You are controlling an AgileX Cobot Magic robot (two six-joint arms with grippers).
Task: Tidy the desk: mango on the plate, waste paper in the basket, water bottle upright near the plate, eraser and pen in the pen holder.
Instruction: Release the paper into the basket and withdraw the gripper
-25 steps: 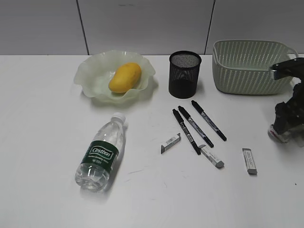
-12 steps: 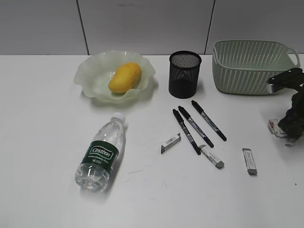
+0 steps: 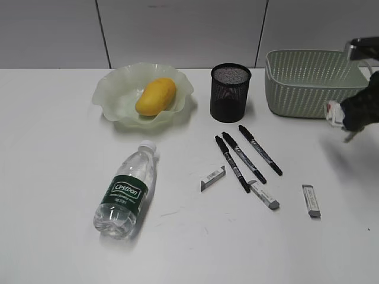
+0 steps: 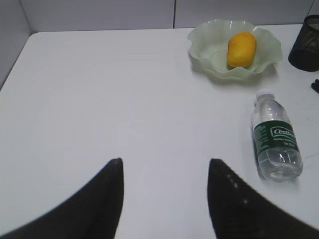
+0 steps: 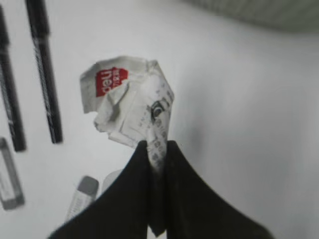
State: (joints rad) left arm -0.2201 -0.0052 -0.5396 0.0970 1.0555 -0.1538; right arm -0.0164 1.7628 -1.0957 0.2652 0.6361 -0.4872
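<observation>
My right gripper point(image 3: 346, 115) point(image 5: 157, 147) is shut on the waste paper point(image 3: 334, 111) point(image 5: 132, 107), a crumpled white wad with a red patch, held in the air just in front of the pale-green basket point(image 3: 308, 83). The mango point(image 3: 156, 96) point(image 4: 241, 48) lies in the ruffled plate point(image 3: 115, 94) point(image 4: 209, 55). The water bottle point(image 3: 126, 189) point(image 4: 275, 142) lies on its side on the desk point(image 3: 59, 177). Three black pens point(image 3: 243, 157) point(image 5: 42, 69) and three erasers point(image 3: 212, 177) point(image 3: 265, 196) point(image 3: 311, 200) lie in front of the black mesh pen holder point(image 3: 230, 92). My left gripper point(image 4: 164, 169) is open and empty over bare desk.
A grey panelled wall point(image 3: 177, 29) runs behind the desk. The pen holder's edge shows at the right of the left wrist view point(image 4: 306, 42). Two erasers point(image 5: 10, 181) point(image 5: 82, 196) lie under the right gripper's view.
My right gripper has lifted the waste paper off the desk and carried it up and back toward the basket. Nothing else has moved.
</observation>
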